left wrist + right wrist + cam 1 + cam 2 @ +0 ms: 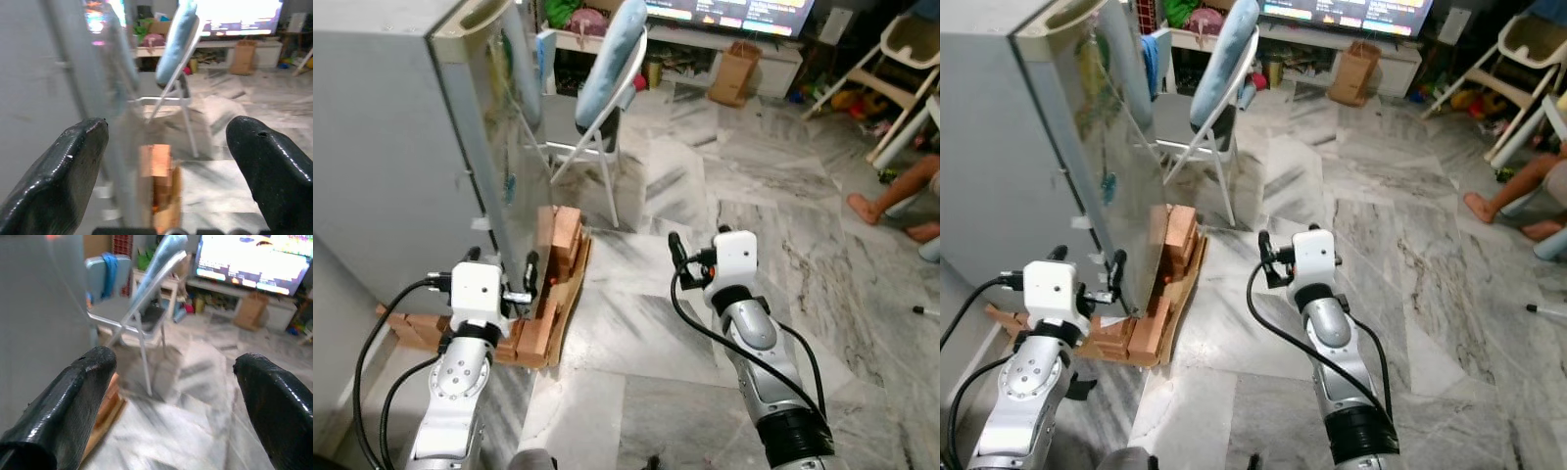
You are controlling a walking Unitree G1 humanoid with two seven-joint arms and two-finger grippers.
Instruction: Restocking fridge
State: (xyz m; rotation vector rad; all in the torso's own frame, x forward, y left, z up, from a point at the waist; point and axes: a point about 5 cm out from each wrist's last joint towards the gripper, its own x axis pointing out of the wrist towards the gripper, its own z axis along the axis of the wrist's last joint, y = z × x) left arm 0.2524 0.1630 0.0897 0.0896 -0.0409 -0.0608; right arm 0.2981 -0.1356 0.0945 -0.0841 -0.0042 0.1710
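Note:
The grey fridge (401,147) stands at the left with its shiny door (504,147) shut; some stickers cling to the door. My left gripper (502,257) is held up at the door's lower corner, open, with nothing between its black fingers (63,171). In the left wrist view the door edge runs between the fingers, and the brown blocks (156,171) lie beyond. My right gripper (700,245) is raised over the marble floor to the right of the fridge, open and holding nothing, pointing toward the chair (146,308).
Brown blocks and cardboard (558,255) are stacked at the fridge's foot. A folding chair (607,88) with a blue cushion stands just behind. Farther back are a TV (724,12), a paper bag (734,73) and a white high chair (901,59). A person's legs (891,196) rest at the right.

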